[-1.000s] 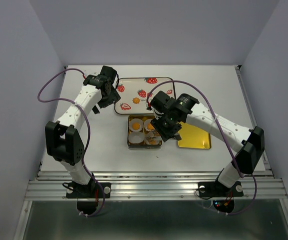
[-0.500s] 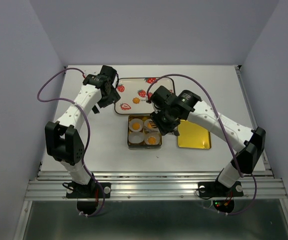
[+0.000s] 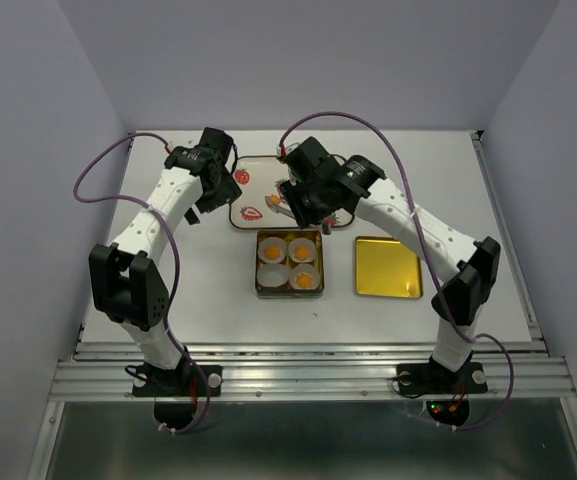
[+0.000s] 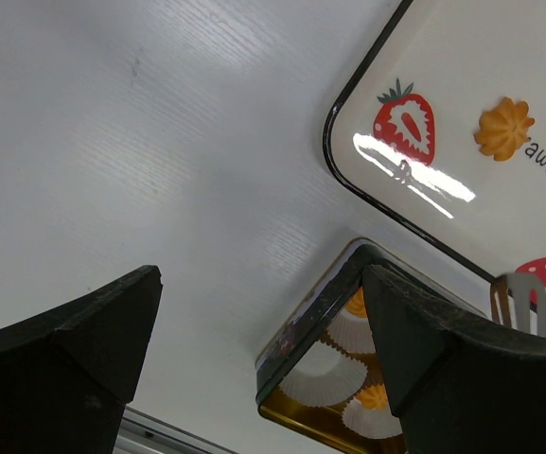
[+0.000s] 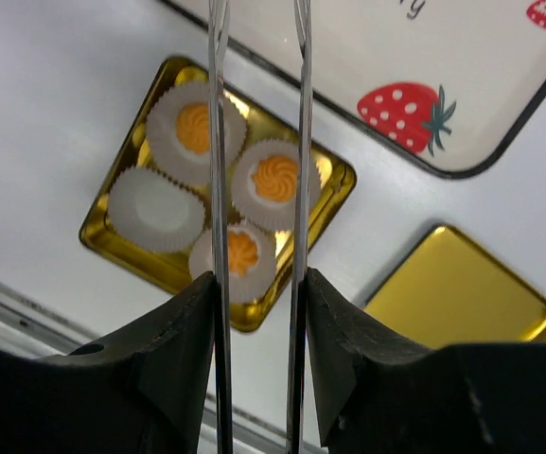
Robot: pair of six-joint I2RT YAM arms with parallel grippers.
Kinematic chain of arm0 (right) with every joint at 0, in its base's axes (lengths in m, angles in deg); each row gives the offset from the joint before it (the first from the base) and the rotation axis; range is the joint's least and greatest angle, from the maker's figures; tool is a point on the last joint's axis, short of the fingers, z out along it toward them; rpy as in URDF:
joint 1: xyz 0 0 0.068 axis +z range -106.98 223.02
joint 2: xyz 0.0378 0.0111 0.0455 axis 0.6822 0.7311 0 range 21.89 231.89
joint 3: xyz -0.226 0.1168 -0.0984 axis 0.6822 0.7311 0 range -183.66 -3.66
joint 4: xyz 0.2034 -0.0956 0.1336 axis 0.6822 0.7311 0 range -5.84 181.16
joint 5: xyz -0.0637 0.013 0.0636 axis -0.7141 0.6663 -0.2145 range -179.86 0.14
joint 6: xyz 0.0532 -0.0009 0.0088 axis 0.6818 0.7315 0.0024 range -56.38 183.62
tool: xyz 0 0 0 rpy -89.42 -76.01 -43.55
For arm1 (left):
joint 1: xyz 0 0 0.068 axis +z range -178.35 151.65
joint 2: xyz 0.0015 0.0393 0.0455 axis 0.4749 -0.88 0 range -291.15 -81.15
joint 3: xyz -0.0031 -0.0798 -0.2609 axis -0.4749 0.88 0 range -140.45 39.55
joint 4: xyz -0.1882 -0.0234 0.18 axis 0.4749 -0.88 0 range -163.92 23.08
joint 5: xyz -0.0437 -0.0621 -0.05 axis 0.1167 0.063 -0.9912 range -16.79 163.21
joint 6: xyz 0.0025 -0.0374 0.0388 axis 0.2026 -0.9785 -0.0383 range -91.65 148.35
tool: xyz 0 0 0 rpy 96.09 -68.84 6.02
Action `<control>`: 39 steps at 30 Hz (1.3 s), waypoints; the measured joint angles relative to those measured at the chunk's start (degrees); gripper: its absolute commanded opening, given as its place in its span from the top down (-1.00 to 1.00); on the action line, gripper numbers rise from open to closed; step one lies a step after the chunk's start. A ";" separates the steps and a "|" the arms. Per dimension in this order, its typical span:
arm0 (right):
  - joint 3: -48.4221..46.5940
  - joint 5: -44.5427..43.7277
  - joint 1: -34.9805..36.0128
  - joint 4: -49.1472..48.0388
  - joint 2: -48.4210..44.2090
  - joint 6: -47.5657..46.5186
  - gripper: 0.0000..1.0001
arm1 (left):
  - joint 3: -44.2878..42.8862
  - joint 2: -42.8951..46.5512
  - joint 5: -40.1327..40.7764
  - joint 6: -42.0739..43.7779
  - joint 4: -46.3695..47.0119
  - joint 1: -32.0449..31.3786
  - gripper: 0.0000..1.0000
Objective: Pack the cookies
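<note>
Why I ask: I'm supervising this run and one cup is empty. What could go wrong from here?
1. The last cookie lies loose on the glossy strawberry tray; the thin tongs in the right hand could slip off it or crack it.
2. The only empty cup sits in the tin tight against the packed cookies, so a slightly misaimed drop could land on a neighbour.
</note>
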 measured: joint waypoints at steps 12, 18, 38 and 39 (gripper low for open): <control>-9.38 1.46 -7.13 -6.16 16.02 -2.03 0.06 | 0.00 0.00 -0.26 -0.31 -0.76 0.00 -0.98; -9.44 3.17 -7.96 -7.10 16.26 -2.38 0.04 | 1.20 0.24 -0.72 -0.70 -0.90 0.00 -0.98; -8.92 4.79 -7.96 -9.79 18.51 -3.58 -0.03 | 1.75 0.28 -0.90 0.00 -0.98 0.37 -0.98; -8.81 4.79 -7.96 -9.84 18.64 -3.58 -0.03 | 1.77 0.28 -0.87 0.02 -0.96 0.39 -0.98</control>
